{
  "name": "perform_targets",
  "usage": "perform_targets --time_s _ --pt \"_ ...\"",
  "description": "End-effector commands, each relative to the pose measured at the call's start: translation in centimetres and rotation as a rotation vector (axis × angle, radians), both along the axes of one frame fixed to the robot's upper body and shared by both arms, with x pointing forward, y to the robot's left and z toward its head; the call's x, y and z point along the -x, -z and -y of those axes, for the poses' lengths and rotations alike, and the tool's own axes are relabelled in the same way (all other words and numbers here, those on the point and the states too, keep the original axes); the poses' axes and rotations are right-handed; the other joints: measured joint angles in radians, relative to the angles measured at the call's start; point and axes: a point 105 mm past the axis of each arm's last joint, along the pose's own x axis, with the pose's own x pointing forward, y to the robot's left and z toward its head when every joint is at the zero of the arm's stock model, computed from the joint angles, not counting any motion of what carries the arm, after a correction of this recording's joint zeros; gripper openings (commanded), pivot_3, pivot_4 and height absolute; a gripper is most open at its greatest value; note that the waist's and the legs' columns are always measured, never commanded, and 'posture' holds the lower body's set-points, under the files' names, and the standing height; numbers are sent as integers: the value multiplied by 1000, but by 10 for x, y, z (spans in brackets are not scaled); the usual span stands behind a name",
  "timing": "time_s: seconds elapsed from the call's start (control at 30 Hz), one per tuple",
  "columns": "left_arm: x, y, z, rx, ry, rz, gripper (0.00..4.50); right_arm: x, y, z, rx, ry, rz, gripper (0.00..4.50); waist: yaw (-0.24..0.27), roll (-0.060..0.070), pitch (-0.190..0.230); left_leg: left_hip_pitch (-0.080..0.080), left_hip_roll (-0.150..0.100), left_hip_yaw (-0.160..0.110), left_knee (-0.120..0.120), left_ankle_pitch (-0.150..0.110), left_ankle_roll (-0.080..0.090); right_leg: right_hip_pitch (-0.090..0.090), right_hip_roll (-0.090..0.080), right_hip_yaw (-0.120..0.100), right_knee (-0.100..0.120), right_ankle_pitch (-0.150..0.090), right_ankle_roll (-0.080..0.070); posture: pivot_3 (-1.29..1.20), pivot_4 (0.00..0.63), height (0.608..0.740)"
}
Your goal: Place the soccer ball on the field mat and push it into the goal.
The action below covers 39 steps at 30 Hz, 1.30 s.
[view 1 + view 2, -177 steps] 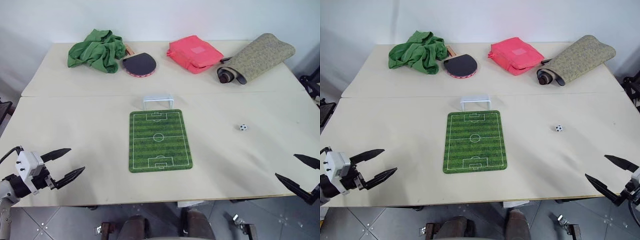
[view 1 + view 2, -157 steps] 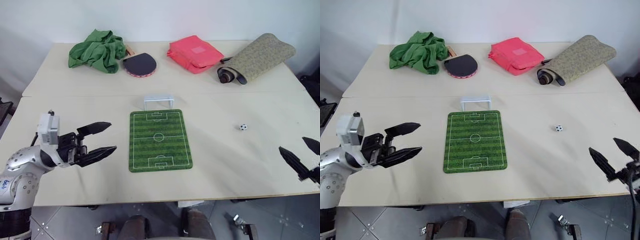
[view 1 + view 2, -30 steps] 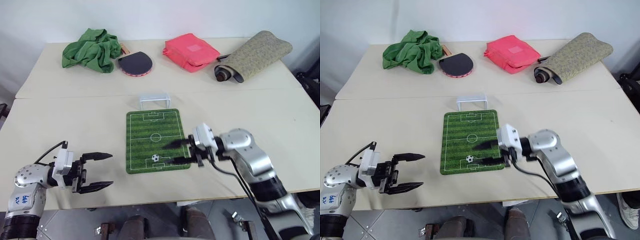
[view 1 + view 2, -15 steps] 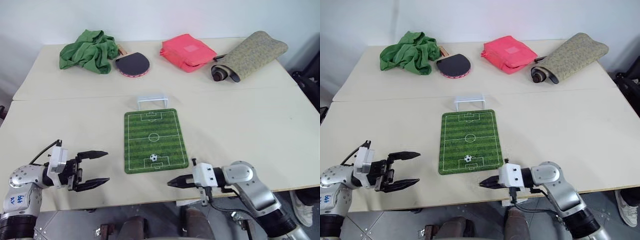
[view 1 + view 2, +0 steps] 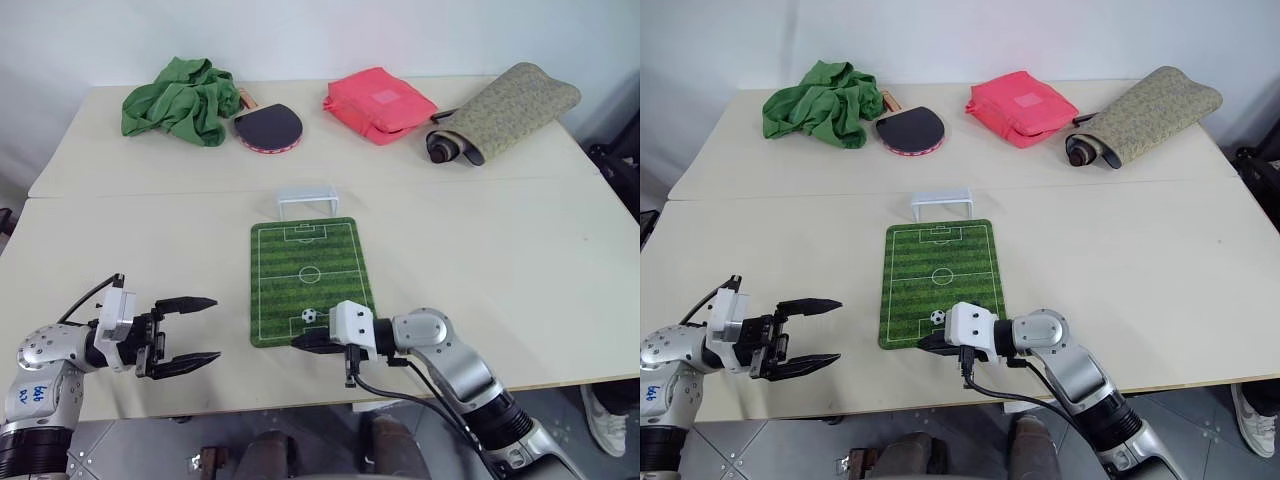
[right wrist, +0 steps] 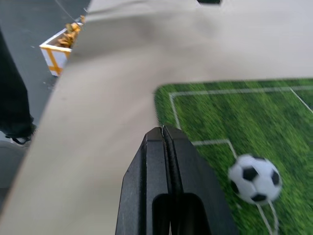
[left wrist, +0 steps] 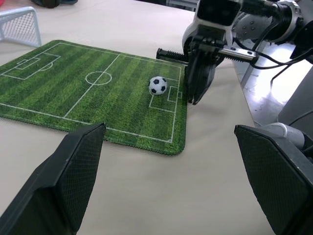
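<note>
The soccer ball (image 5: 309, 316) lies free on the green field mat (image 5: 310, 265), in the penalty box nearest me. The white goal (image 5: 307, 199) stands just past the mat's far short edge. My right gripper (image 5: 300, 341) is shut and holds nothing. It lies low over the table at the mat's near edge, just on my side of the ball (image 6: 255, 178), pointing left. My left gripper (image 5: 212, 328) hovers open and empty over bare table, left of the mat.
Along the far side of the table lie a green cloth (image 5: 180, 100), a table-tennis paddle (image 5: 268, 128), a pink bag (image 5: 380, 104) and a rolled olive-tan mat (image 5: 505, 110). The table's front edge runs right below both grippers.
The ball, earlier on bare table at the right, now rests on the mat. Over the last second my right gripper shut and slid left along the mat's near edge.
</note>
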Motion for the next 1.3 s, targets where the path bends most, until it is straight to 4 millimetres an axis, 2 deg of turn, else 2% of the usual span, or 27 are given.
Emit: perform_targets --time_s 0.03,0.13,0.3,0.4,0.5,0.57,0.67,0.8,0.87,0.97,1.07,1.17,1.2,1.3 --pt "-1 -10 0 3 -1 44 4500 -6 -6 -3 -19 23 18 53 0 0 0 0 0 0 0 0 0 0 0 0 0 0 0 0 150 740" --pt "-2 -10 1 8 -16 49 4500 -17 -9 -2 -16 52 38 53 -1 0 0 0 0 0 0 0 0 0 0 0 0 0 0 0 150 740" --pt "-13 -16 0 72 -140 85 4500 -60 -26 5 -36 187 119 53 -2 0 0 0 1 0 0 0 0 0 0 1 0 0 0 0 150 740" --pt "-19 -18 -4 137 -266 94 4500 -97 -54 17 -61 314 230 53 -3 0 0 0 1 0 0 0 0 -1 0 0 0 0 0 0 150 740" --pt "-22 -16 -5 156 -331 90 4500 -115 -71 22 -105 391 259 53 -6 0 0 0 1 0 0 0 0 -1 0 1 0 0 0 0 150 740" --pt "-27 -16 -6 170 -407 109 4500 -110 -73 20 -124 368 248 53 -6 0 0 0 1 0 -1 0 -1 -1 1 0 0 0 0 0 150 740" --pt "-39 -19 -14 185 -559 147 4500 -87 -65 19 -134 305 219 53 -1 0 0 0 2 -1 -1 0 -1 -1 1 -1 0 0 0 0 150 740" --pt "-34 -19 -11 167 -523 157 4500 -51 -61 40 -192 210 200 53 1 0 0 -1 1 -1 -1 0 -1 -1 1 -1 -1 0 0 0 150 740" --pt "-32 -20 -13 169 -523 172 4500 -36 -60 63 -207 188 196 53 3 0 0 -1 1 0 -1 0 -1 -1 1 -1 -2 0 0 0 150 740" --pt "-30 -21 -19 122 -509 196 4500 -16 -59 116 -199 221 193 53 9 0 0 -1 1 0 -1 0 -1 0 1 -1 -3 0 0 0 150 740" --pt "-31 -20 -28 77 -524 217 4500 -8 -62 159 -196 330 157 53 12 -1 0 0 1 1 -1 0 -1 0 1 -1 -3 0 0 0 150 740" --pt "-31 -18 -35 29 -529 235 4500 -3 -66 205 -174 470 157 627 9 -1 0 1 2 3 -1 0 -1 1 2 1 -2 0 -1 0 150 740" --pt "-32 -17 -39 0 -554 247 4500 -1 -67 220 -157 521 178 987 9 -1 0 1 2 3 -1 0 -1 1 2 2 -2 0 -1 0 150 740" --pt "-32 -15 -45 -27 -583 259 4500 7 -70 241 -128 584 201 2013 11 -1 0 1 2 3 -1 -1 0 1 2 2 -2 0 -1 0 150 740"
